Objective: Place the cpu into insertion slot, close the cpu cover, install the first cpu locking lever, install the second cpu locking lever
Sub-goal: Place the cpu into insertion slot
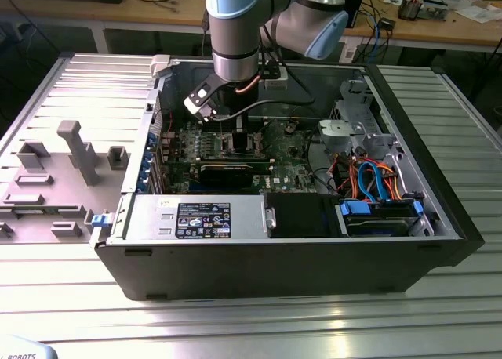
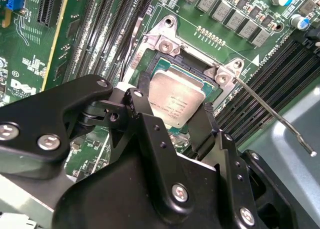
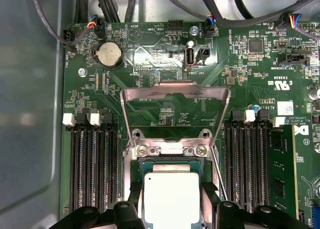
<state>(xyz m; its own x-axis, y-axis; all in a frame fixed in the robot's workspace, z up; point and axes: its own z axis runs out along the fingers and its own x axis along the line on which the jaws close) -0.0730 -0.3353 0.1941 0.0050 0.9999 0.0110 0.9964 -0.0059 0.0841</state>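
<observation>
- Reaching down into the open computer case [image 1: 274, 257] in the exterior view, straight above the green motherboard [image 1: 290, 151].
- Got the gripper [image 2: 174, 106] clamped on the cpu [image 3: 171, 196], with a finger [image 2: 205, 126] tight against each of two opposite edges in both wrist views.
- Holding it silver side up, square over the insertion slot [image 2: 190, 63] and lined up with the rim. Can't tell whether fully seated or hanging just above.
- So calling step one nearly there, but not let go of yet.
- Leaves the cpu cover [image 3: 175, 93] to close: standing wide open, swung back off the slot on its hinge.
- Same deal with the locking lever [image 2: 272, 116]: sticking out loose past the slot's corner, not hooked down.
- Roughly a quarter through, by my guess, with three steps left.
</observation>
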